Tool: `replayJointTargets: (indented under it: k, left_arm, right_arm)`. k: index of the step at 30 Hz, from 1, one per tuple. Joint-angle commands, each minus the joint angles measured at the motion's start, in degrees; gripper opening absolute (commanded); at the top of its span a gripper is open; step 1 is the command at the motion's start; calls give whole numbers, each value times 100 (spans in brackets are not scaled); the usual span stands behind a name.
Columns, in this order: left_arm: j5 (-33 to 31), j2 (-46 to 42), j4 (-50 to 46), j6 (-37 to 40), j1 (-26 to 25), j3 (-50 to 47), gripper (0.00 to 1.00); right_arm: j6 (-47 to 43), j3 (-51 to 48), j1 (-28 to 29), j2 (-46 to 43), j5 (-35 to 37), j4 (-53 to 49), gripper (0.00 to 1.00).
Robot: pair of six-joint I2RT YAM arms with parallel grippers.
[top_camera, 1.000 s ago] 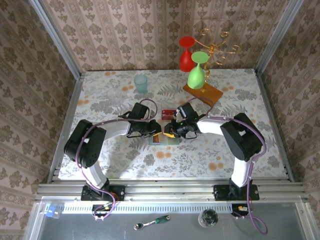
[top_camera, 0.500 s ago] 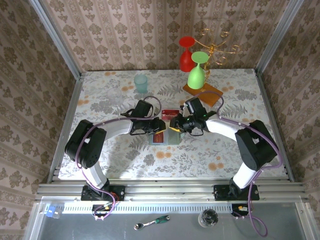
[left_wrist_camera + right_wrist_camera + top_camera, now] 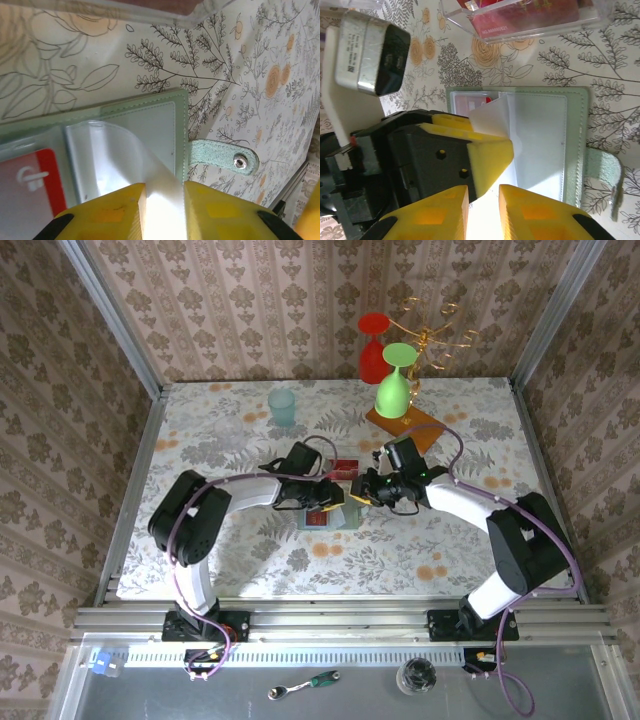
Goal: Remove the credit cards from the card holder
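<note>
On the floral table [image 3: 220, 430], the left arm has reached farther over the open card holder [image 3: 325, 518], and the right has drawn back. The left claw [image 3: 164, 187] and right claw [image 3: 483, 189] each straddle a clear sleeve [image 3: 115, 145], but I cannot tell whether they grip it. The red card [image 3: 52, 175] is still pocketed.

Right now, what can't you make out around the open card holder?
Red plastic card in the grey-green folding card holder: left wrist view, cut by the left edge; right wrist view, mostly behind the left hand.
What lies under that card: covered by it.
Whether either hand pinches the clear plastic sleeve: glare at the wrist views' bottom edges.
Top view: holder small, partly under the left and right hand.
</note>
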Motion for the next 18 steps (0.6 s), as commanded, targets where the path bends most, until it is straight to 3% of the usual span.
replayJointTargets:
  k: [1, 9, 18]
  left_arm:
    - [82, 150, 5, -103, -77, 238, 29]
    - [122, 267, 1, -114, -94, 396, 38]
    - [149, 98, -195, 52, 56, 459, 38]
  right_arm:
    - [-116, -104, -49, -192, 100, -135, 25]
    - [-109, -130, -68, -180, 80, -184, 28]
    - [28, -120, -56, 17, 11, 20, 28]
